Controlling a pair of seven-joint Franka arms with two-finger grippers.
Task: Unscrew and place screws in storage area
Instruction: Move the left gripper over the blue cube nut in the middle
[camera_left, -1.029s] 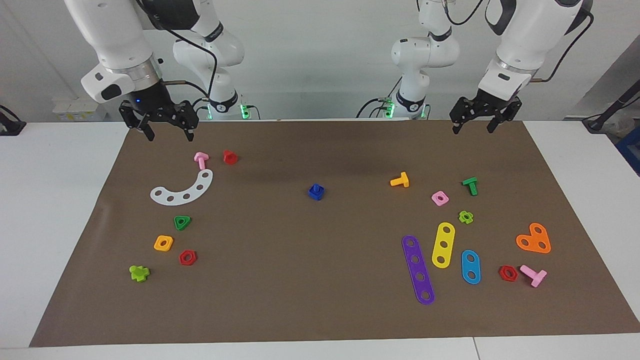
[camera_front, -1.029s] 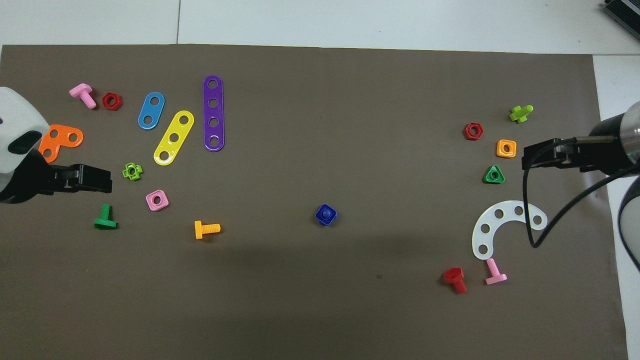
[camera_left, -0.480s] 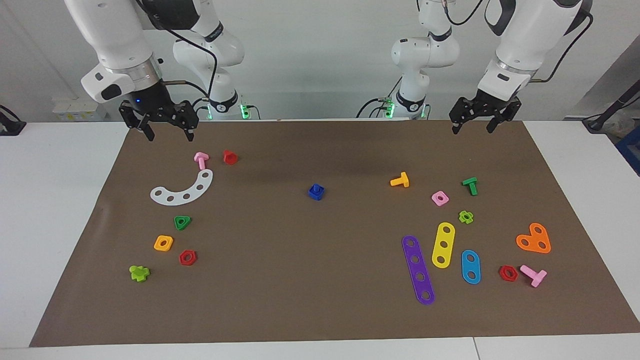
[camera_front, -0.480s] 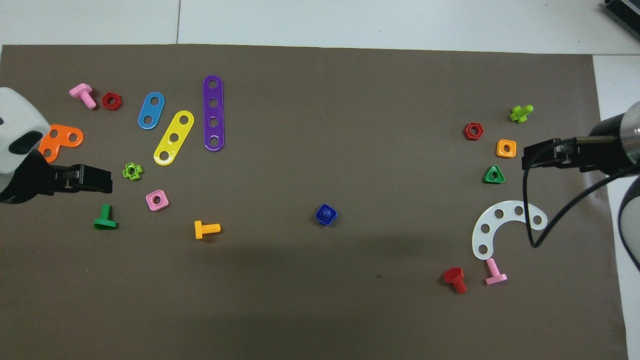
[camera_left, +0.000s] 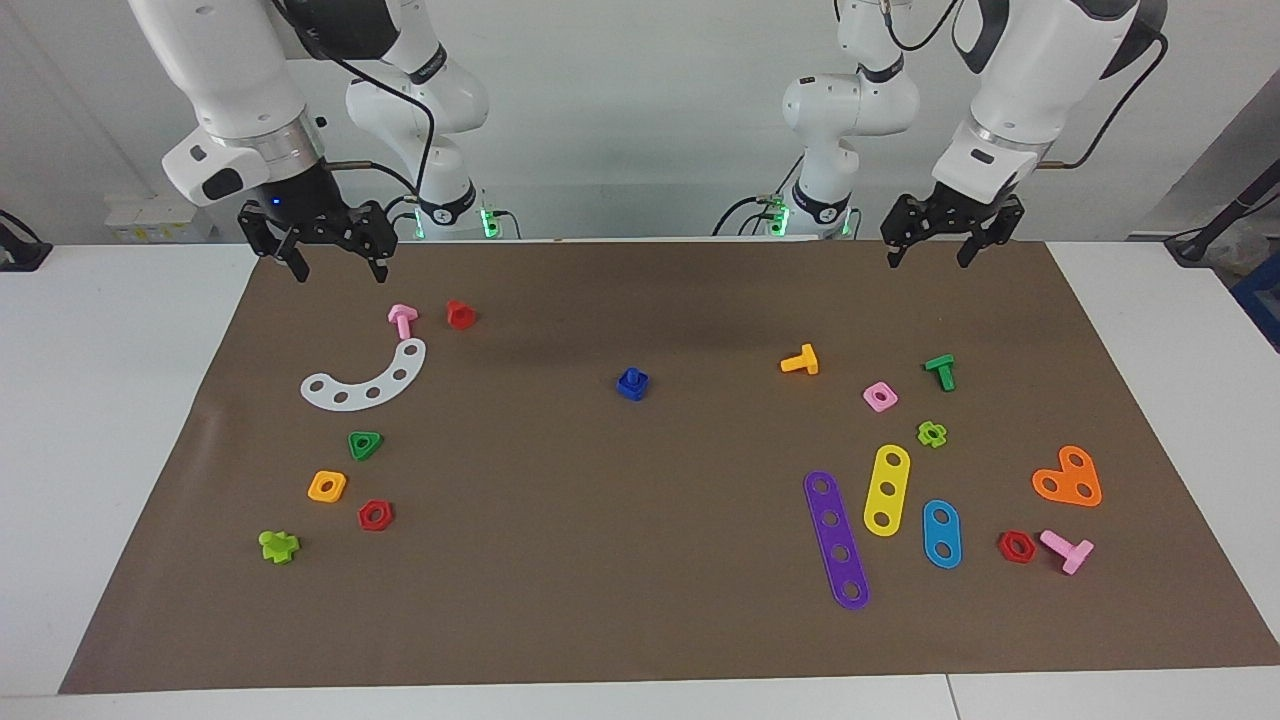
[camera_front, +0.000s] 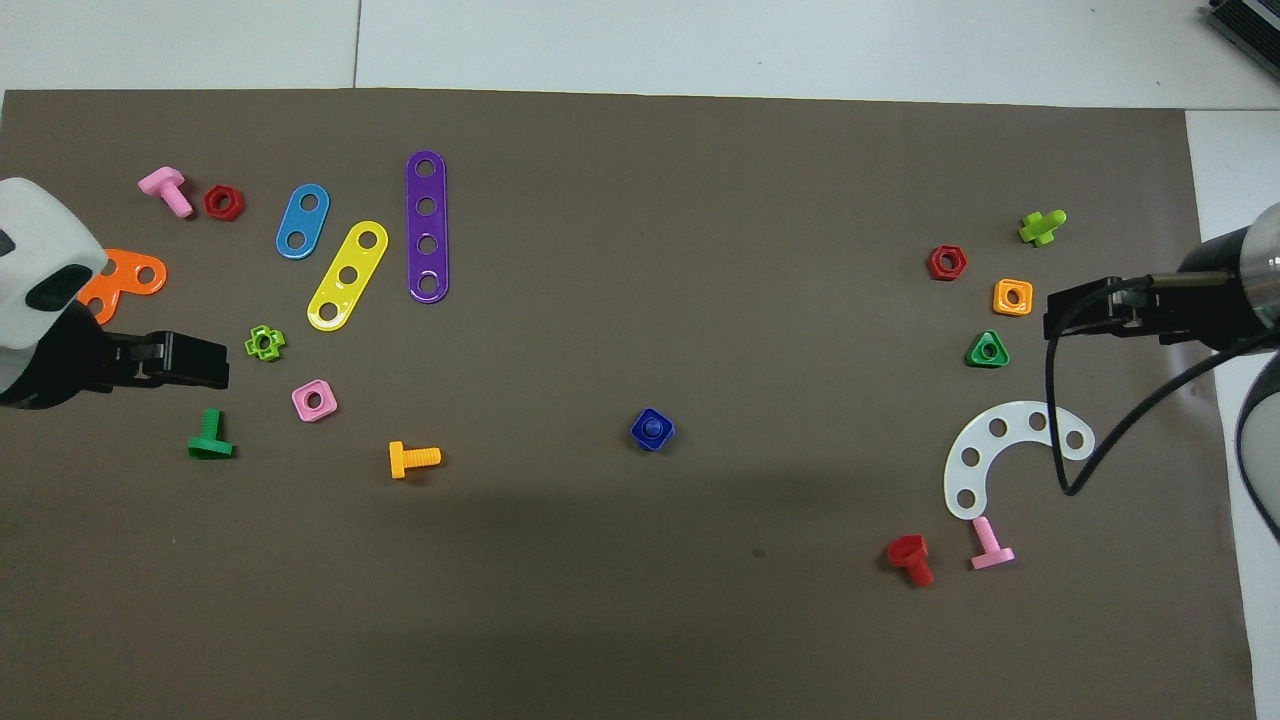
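A small dark-blue screw (camera_left: 632, 383) (camera_front: 652, 430) sits in a blue square nut at the middle of the brown mat (camera_left: 640, 600), and nothing touches it. My left gripper (camera_left: 927, 258) (camera_front: 220, 361) hangs open and empty above the mat at the left arm's end, well apart from the screw. Above the right arm's end of the mat, my right gripper (camera_left: 340, 272) (camera_front: 1050, 320) is open too, with nothing between its fingers.
Toward the left arm's end lie an orange bolt (camera_left: 800, 361), a green bolt (camera_left: 940, 371), a pink nut (camera_left: 880, 397) and purple (camera_left: 837, 540), yellow and blue strips. At the right arm's end lie a white curved strip (camera_left: 367, 379), pink and red bolts, and several nuts.
My left gripper has drifted slightly toward the middle of the table, still open. The right gripper and all the parts on the mat have stayed put.
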